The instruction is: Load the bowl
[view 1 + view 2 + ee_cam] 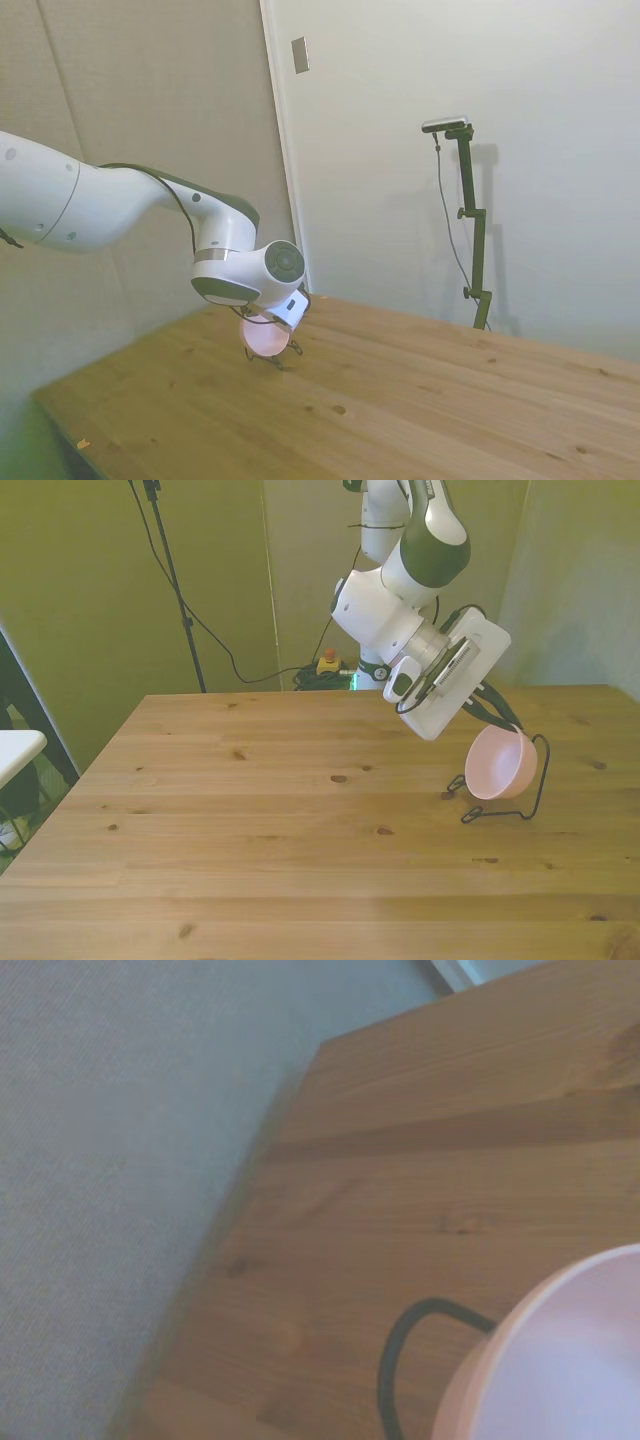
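Observation:
The pale pink bowl is tipped on its side inside a black wire rack near the front view's right table edge. My gripper reaches down from the tilted white wrist, and its dark fingers are shut on the bowl's upper rim. In the side view the bowl shows just below the wrist, with the rack's feet on the wood; the fingers are hidden there. The wrist view shows the bowl's rim close up beside a loop of the rack's wire.
The rack stands close to the table's edge, with a grey wall beyond it. Wide bare wood stretches across the front view's left and middle. A white object sits off the table at the front view's far left.

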You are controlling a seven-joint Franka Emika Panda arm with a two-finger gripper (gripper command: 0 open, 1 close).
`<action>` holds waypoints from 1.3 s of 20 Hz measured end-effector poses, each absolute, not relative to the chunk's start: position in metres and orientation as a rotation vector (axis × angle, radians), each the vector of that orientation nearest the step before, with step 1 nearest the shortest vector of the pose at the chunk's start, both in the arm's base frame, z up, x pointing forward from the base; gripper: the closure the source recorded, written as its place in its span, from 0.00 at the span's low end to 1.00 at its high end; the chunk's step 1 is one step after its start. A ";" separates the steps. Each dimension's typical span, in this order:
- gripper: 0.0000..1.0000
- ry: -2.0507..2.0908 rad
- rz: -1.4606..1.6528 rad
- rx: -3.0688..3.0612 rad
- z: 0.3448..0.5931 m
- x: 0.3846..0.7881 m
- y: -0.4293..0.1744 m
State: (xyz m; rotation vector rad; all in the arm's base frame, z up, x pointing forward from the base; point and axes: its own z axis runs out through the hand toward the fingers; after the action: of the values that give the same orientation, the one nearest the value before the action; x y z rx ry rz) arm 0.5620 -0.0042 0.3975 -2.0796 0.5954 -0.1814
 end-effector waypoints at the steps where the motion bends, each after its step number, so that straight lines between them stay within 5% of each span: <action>1: 1.00 0.594 -0.185 -2.079 0.399 0.563 -0.004; 17: 1.00 0.601 -0.180 -2.082 0.390 0.579 -0.005; 18: 0.00 0.603 -0.177 -2.082 0.389 0.580 -0.005; 26: 0.00 0.610 -0.169 -2.078 0.388 0.588 -0.002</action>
State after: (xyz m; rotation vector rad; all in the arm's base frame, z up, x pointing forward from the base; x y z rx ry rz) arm 0.5879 -0.0017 0.3881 -2.0779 0.6100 -0.1690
